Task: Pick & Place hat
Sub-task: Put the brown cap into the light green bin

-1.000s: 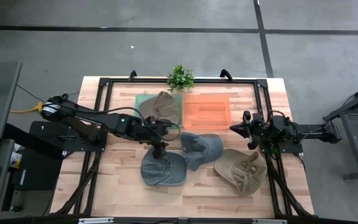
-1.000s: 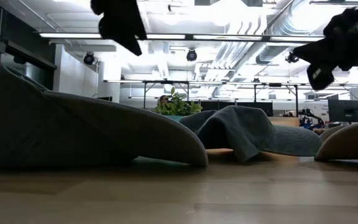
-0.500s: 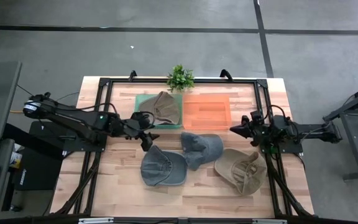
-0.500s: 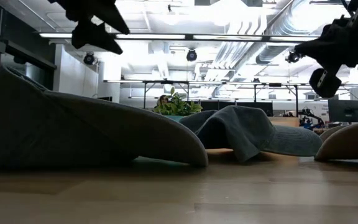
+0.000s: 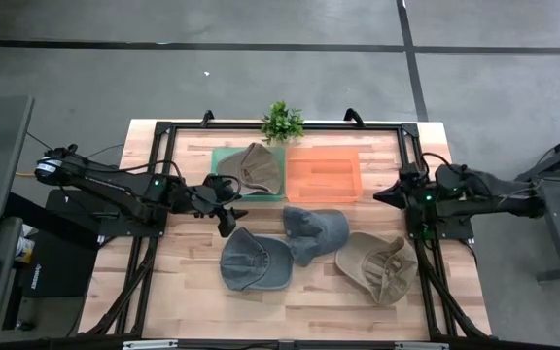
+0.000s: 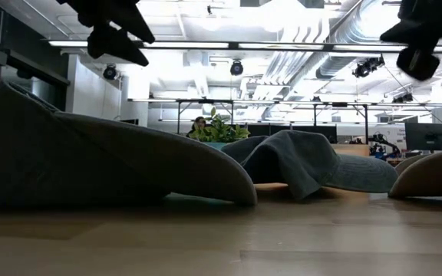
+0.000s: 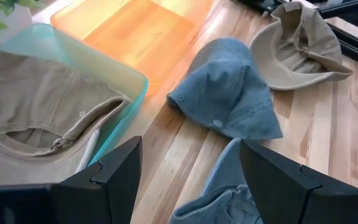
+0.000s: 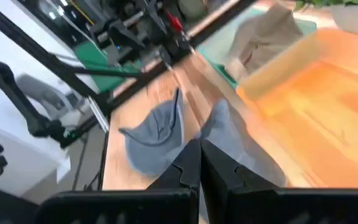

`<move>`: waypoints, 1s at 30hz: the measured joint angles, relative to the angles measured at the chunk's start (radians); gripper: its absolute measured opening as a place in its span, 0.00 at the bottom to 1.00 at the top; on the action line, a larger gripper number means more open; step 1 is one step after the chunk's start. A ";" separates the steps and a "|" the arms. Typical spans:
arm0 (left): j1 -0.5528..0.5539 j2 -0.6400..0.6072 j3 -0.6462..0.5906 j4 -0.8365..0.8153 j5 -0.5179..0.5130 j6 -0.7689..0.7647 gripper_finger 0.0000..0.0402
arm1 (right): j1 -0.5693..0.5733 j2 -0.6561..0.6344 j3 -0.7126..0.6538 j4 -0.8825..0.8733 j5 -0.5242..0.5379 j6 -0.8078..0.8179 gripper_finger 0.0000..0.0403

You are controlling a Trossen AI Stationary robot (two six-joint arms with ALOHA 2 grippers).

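Hats lie in several places on the wooden table [image 5: 188,292]. One khaki hat [image 5: 259,167] rests inside the teal tray [image 5: 219,159] at the back of the table, in front of the small green plant [image 5: 282,121]. Just beside this tray, on its right, stands the orange tray [image 5: 323,175], which holds nothing that I can see. In front of the trays, three more hats lie on the wood: a grey-blue cap [image 5: 254,261] with its inside turned up, a second grey-blue hat [image 5: 315,231] just to the right of it and seeming to touch it, and a tan cap [image 5: 380,265] nearest to the right side, also turned up.

The left gripper [image 5: 227,206] hangs above the table, near the front left corner of the teal tray and behind the grey-blue cap. Its fingers [image 7: 110,177] are spread apart and hold nothing; between them the left wrist view shows the wood and part of the grey-blue cap. It does not touch any hat.

The right gripper [image 5: 381,198] is at the right edge of the table, just beside the orange tray, and points toward it. Its fingers [image 8: 188,168] are pressed together with nothing between them.

In the low view both grippers are high above the table.
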State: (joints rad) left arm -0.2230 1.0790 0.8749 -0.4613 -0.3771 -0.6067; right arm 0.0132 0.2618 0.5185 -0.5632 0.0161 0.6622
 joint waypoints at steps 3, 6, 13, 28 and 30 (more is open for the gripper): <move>0.000 0.000 0.000 -0.002 0.001 0.010 0.62 | 0.000 0.077 0.128 -0.151 -0.022 0.002 0.00; 0.000 0.000 0.000 -0.003 0.006 0.026 0.62 | 0.000 0.158 0.252 -0.309 -0.038 0.026 0.00; 0.000 0.000 0.000 -0.004 0.027 0.058 0.62 | 0.000 0.349 0.476 -0.711 -0.163 0.152 0.00; 0.000 0.001 0.000 -0.004 0.048 0.101 0.62 | 0.079 0.627 0.508 -1.004 -0.438 0.204 0.00; 0.000 0.001 0.000 -0.004 0.048 0.105 0.62 | 0.107 0.646 0.499 -1.003 -0.440 0.206 0.00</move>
State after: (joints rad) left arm -0.2230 1.0798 0.8749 -0.4658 -0.3286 -0.5015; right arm 0.1201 0.9074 1.0177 -1.5665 -0.4238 0.8685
